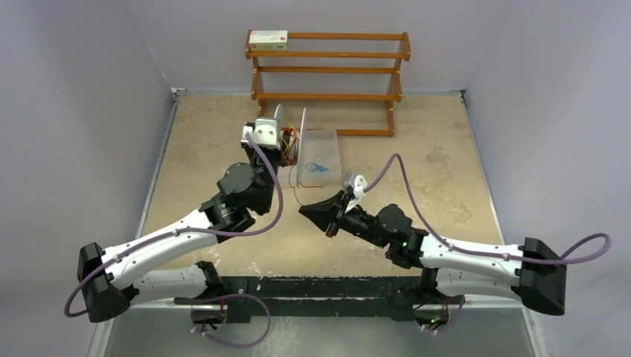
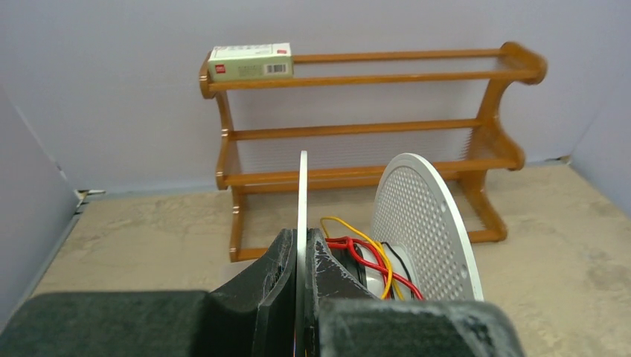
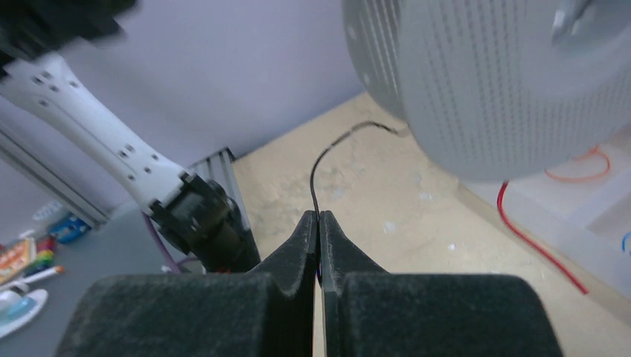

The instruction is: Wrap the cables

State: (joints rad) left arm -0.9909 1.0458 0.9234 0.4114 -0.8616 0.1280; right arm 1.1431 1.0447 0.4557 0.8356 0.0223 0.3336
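The grey-white spool [image 1: 281, 125] is held up on edge at the middle back. My left gripper [image 1: 286, 151] is shut on its near flange [image 2: 302, 195]; the perforated far flange [image 2: 425, 223] is to the right. Red, orange and black cables [image 2: 370, 256] lie round the core between the flanges. My right gripper [image 1: 303, 210] is in front of the spool, shut on a thin black cable [image 3: 315, 167] that curves up to the spool [image 3: 484, 82]. In the right wrist view my right gripper [image 3: 318, 217] pinches it at the fingertips. A loose red cable [image 3: 536, 239] trails on the table.
A clear plastic box [image 1: 331, 141] beside the spool holds a blue wire [image 1: 320, 164] and an orange wire [image 3: 588, 169]. A wooden three-shelf rack [image 1: 327, 71] stands at the back wall, with a small carton [image 1: 268, 39] on its top shelf.
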